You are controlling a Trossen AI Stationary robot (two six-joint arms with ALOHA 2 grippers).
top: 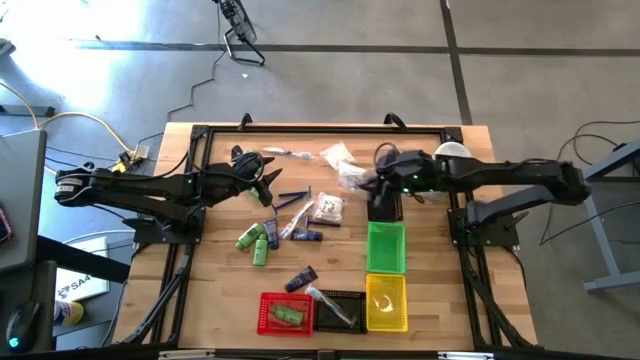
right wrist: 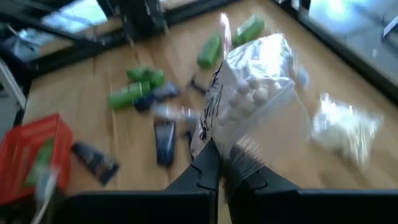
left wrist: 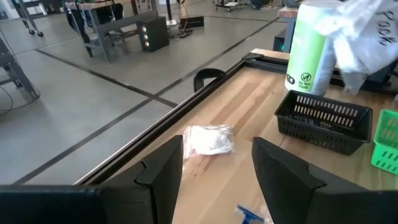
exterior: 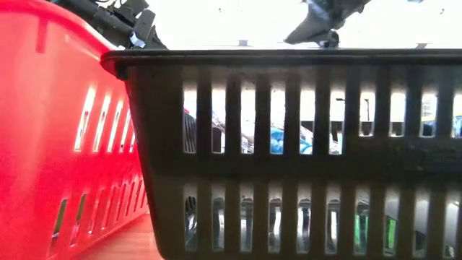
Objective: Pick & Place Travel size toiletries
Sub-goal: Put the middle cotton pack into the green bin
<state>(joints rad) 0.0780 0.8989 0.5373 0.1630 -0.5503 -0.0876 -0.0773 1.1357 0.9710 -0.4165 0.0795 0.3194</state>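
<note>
Travel size toiletries lie strewn on the wooden table: green bottles (top: pixel 255 240), navy tubes (top: pixel 300 279), white packets (top: pixel 328 208) and a wrapped toothbrush (top: pixel 285 152). My right gripper (top: pixel 368 182) hangs over the table's far middle, shut on a clear packet of white balls (right wrist: pixel 258 87). My left gripper (top: pixel 268 186) hovers at the far left, open and with nothing between its fingers (left wrist: pixel 217 155). A small white packet (left wrist: pixel 208 140) lies flat on the table beyond them. My right gripper pinches the clear packet by its crinkled edge (right wrist: pixel 219 144) between its two shut fingers. The fingers come slanting down from the table's right side. The packet is lifted clear of the table and stands out beyond the fingertips.
Below my right gripper stands a black mesh basket (top: pixel 385 207), with green (top: pixel 386 247) and yellow (top: pixel 386 300) baskets toward the near edge. A red basket (top: pixel 283 312) and another black basket (top: pixel 338 310) stand at the near edge. A tall green-and-white canister (left wrist: pixel 308 46) stands at the far right.
</note>
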